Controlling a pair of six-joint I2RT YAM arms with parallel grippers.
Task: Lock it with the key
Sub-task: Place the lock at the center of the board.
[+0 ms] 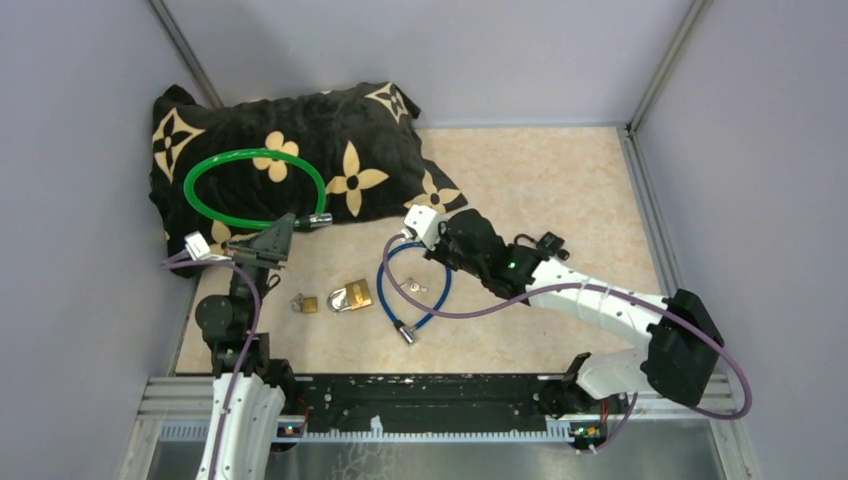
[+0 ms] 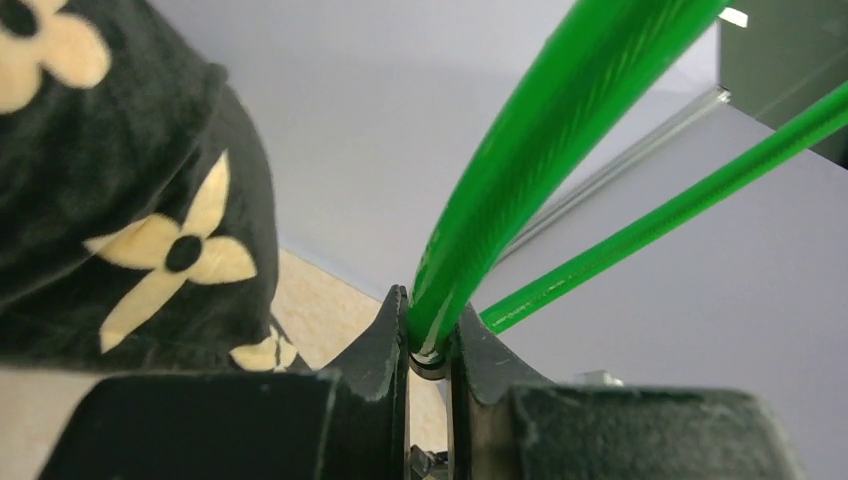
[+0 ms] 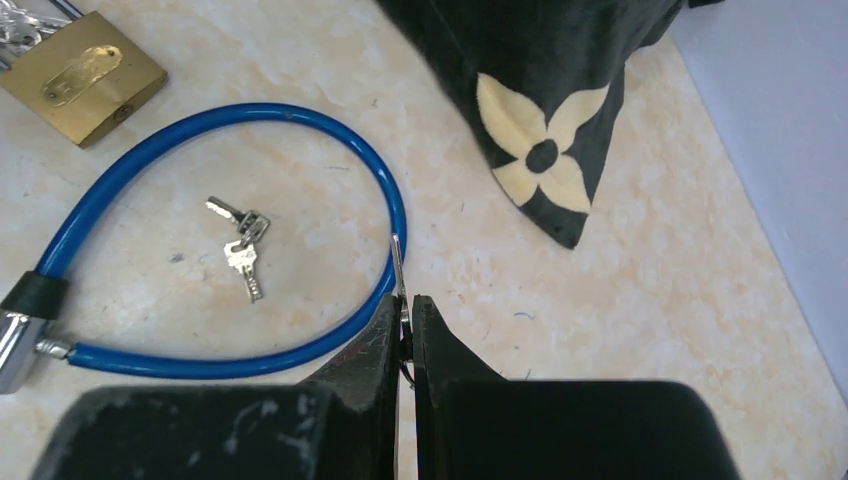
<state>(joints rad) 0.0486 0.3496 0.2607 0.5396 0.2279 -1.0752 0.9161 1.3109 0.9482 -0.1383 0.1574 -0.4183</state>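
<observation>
On the far left of the top view, the black flower-print pillow (image 1: 330, 125) fills the upper left corner of the table (image 1: 560, 190). The green cable lock (image 2: 560, 130) is held up in the air in front of it. At the pillow's lower edge, my left gripper (image 2: 428, 325) is clamped on that green cable close to its metal-tipped end. The wrist view shows the cable pinched between the two fingers, which stand only as far apart as the cable's thickness.

Moving right, a small brass padlock (image 1: 305, 303) and a larger brass padlock (image 1: 352, 296) lie side by side on the bare table at the centre of the frame. Just right of them is a blue cable lock (image 3: 250, 108) curled into an open loop, with a spare bunch of keys (image 3: 240, 240) lying inside it.

Over the upper part of that blue loop is my right gripper (image 3: 405, 312), near the pillow's lower right corner. Its fingers are pressed together on a key (image 3: 399, 265), seen edge-on as a thin metal blade sticking out past the fingertips towards the blue cable. The blade does not touch it.
</observation>
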